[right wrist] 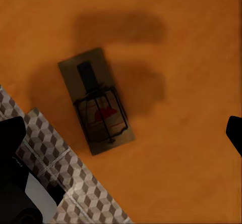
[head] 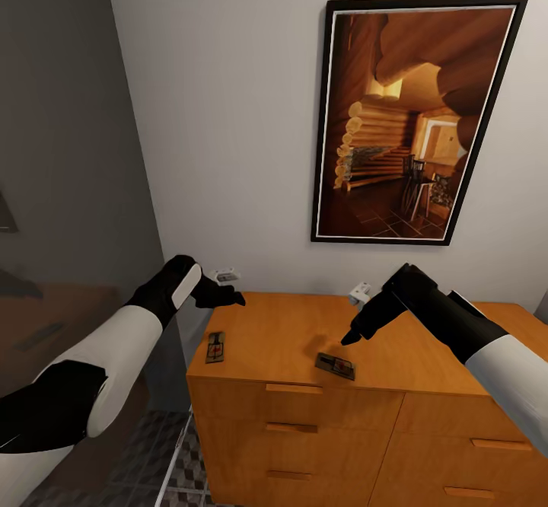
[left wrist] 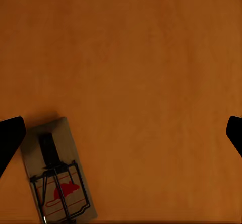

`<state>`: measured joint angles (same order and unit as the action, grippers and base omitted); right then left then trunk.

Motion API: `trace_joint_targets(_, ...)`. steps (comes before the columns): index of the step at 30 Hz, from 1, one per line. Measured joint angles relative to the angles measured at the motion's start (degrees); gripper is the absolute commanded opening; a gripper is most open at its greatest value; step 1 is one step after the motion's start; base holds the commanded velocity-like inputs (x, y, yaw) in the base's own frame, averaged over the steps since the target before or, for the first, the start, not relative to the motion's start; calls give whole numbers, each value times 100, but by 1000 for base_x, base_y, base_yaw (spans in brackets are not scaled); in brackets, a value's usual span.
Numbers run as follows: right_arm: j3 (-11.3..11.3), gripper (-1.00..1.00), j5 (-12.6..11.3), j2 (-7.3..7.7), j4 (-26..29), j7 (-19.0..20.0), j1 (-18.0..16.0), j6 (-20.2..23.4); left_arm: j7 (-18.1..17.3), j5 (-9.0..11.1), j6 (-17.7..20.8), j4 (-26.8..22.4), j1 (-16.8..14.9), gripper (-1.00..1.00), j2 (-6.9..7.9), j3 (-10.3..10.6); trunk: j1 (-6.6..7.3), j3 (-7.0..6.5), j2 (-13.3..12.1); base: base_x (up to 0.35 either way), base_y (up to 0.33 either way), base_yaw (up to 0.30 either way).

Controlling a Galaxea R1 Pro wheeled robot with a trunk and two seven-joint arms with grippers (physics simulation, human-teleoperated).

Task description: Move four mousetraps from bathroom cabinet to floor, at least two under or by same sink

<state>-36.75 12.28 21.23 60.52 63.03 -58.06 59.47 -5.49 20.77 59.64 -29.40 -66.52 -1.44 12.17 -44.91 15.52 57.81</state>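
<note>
From the head view, the robot stands at the cabinet (head: pixel 304 339), both arms held out over its flat top. Two mousetraps lie there: one (head: pixel 215 347) near the left front corner, the other (head: pixel 336 365) close to the front edge, nearer the middle. The left gripper (head: pixel 225 297) hovers above and behind the corner trap; the right gripper (head: pixel 356 333) hangs just above and beside the middle one, not touching it. On the wall behind hangs a picture (head: pixel 415 119) of a log cabin, and a strip of patterned bathroom floor (head: pixel 171 469) shows down beside the cabinet.

In the left wrist view, the corner trap (left wrist: pixel 58 173) lies flat on the wood, just beside one dark fingertip (left wrist: pixel 10 138) and off to one side of the gap. The jaws stand wide apart with nothing between them.

In the right wrist view, the middle trap (right wrist: pixel 96 100) sits on the cabinet top near the edge, cube-patterned tiles (right wrist: pixel 65 178) showing beyond it. These jaws are spread too, the trap closer to one finger (right wrist: pixel 10 133) than the other.

I'd say this is the picking-up step, with both traps still to be lifted. Next, each gripper needs to centre over its trap, come down and close across the thin board.
</note>
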Motion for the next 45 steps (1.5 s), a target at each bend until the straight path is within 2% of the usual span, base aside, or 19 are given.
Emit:
trace_joint_targets(5, -31, 100, 62, 88, -2, 36, 0, -50, -2, -4, 0, 102, -3, 100, -18, 4, 0, 0, 0, 0, 0, 0)
trace_joint_targets(14, -43, 100, 79, 128, -51, 48, -3, -133, -3, -5, 4, 176, -1, 100, -32, 5, 0, 0, 0, 0, 0, 0)
trace_joint_targets(28, 62, 100, 42, 13, -640, 53, -63, -117, -5, -25, 1, 229, -3, 100, -40, 58, 0, 0, 0, 0, 0, 0)
trace_joint_targets(30, 88, 100, 41, -61, -770, 54, -152, -101, -4, -26, 1, 232, -4, 100, -44, 93, 0, 0, 0, 0, 0, 0)
trace_joint_targets(35, 137, 100, 42, -501, -1801, 53, -658, -100, -4, -24, -1, 247, -3, 100, -47, 200, 0, 0, 0, 0, 0, 0)
trace_joint_targets(36, 145, 100, 47, -679, -2224, 54, -846, -116, -5, -23, 0, 250, -4, 100, -46, 217, 0, 0, 0, 0, 0, 0)
trace_joint_targets(38, 150, 100, 61, -841, -2599, 57, -1013, -131, -5, -22, 0, 251, -4, 100, -46, 230, 0, 0, 0, 0, 0, 0)
trace_joint_targets(43, 157, 100, 74, -1092, -3012, 62, -1268, -143, -5, -20, 1, 252, -4, 100, -50, 243, 0, 0, 0, 0, 0, 0)
trace_joint_targets(45, 157, 100, 74, -1129, -2995, 64, -1305, -128, -4, -21, 0, 252, -4, 100, -51, 245, 0, 0, 0, 0, 0, 0)
